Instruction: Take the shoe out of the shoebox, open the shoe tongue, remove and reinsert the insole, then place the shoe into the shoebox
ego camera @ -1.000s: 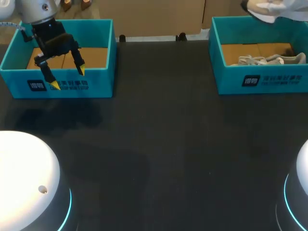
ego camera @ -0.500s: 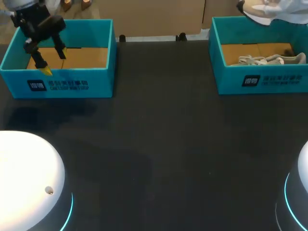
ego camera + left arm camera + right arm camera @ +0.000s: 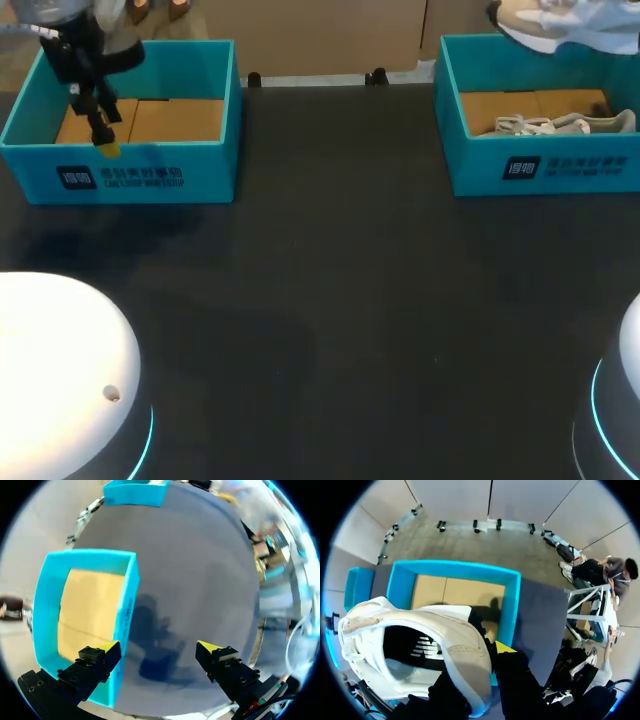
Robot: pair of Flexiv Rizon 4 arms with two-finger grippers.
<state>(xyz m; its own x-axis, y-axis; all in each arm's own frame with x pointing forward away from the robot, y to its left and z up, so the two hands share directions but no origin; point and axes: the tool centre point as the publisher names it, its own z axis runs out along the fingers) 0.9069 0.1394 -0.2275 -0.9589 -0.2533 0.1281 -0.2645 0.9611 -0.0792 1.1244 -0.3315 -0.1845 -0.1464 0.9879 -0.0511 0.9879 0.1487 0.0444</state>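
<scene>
**Step 1 in hand: shoe lifted clear of its box, not yet set down**

Right gripper: clamped on the shoe at the collar of its opening. One yellow tip shows outside the collar and the other finger is hidden inside. The grip is therefore judged from the shoe hanging free. The shoe is white, its mouth faces the wrist camera, and its interior is dark. The right shoebox lies under and ahead of the gripper, so the shoe is in the air above the box and not on the table. In the head view the shoe sits at the top edge, above that box's far wall. A second shoe lies on the box's cardboard floor.

Left gripper: fingers wide apart, holding nothing. It hovers at the front wall of the left shoebox, one finger over the box and the other over the table. It is well apart from the shoe.

Judgement: the take-out step looks almost complete. The tongue, the insole and the return to the box are not begun.

The next move calls for carrying the shoe to the bare table between the boxes and setting it sole-down. The left arm would then need to cross over, so that one gripper steadies the heel while the other pulls the tongue.

Risk: with a collar-only hold, the shoe may swing or tip on landing.
</scene>
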